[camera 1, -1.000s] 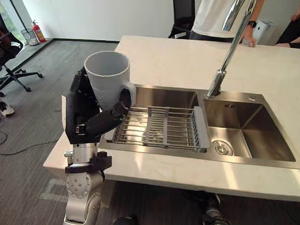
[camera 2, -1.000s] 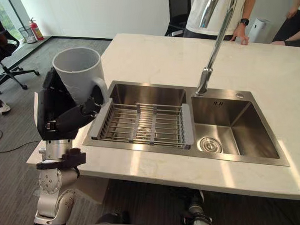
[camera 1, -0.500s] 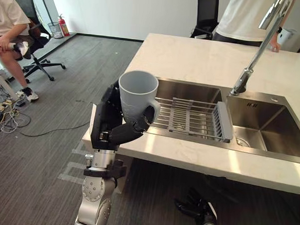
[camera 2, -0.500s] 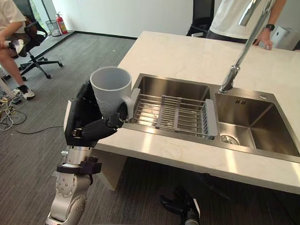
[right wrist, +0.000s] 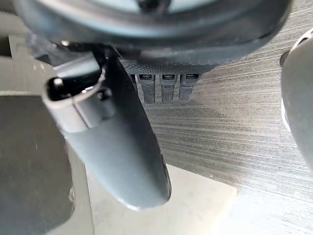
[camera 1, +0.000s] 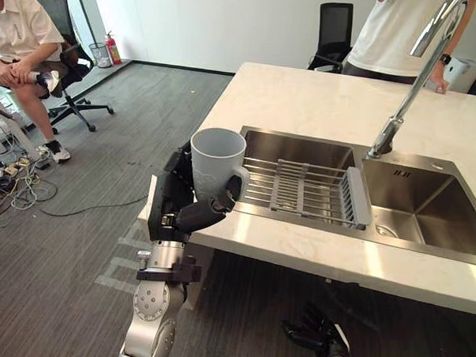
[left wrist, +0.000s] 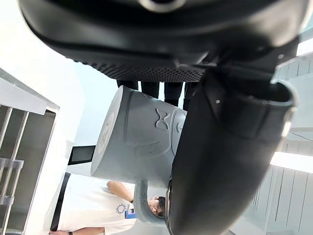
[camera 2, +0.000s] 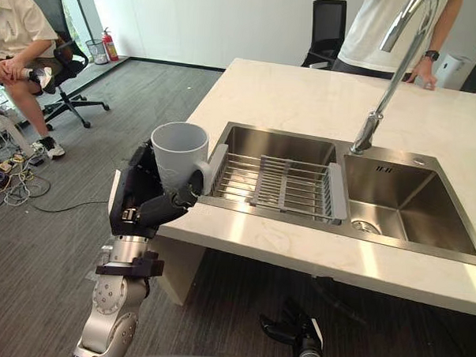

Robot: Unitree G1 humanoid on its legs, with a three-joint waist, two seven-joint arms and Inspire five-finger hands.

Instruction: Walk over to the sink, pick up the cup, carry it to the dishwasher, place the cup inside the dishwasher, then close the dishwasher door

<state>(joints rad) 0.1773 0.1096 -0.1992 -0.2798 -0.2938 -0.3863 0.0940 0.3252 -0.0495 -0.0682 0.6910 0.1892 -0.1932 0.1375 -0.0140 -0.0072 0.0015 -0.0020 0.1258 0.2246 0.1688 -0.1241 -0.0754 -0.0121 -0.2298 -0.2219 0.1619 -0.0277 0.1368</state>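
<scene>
At the far left, a seated person (camera 1: pixel 19 34) occupied an office chair (camera 1: pixel 65 68) on the grey floor. Beside the counter's (camera 1: pixel 320 103) left edge, the left hand (camera 1: pixel 178 200) held the cup (camera 1: pixel 217 160) upright with its mouth up, fingers curled behind the body and thumb pressed across the front near the handle. The cup was clear of the sink (camera 1: pixel 294 149), just left of the wire rack (camera 1: pixel 309 189) lying across that basin. Further right rose the faucet (camera 1: pixel 399 114), with a standing person (camera 1: pixel 386 35) behind it. Below the counter, the right hand (camera 2: pixel 290 335) hung low, fingers loosely extended and holding nothing.
</scene>
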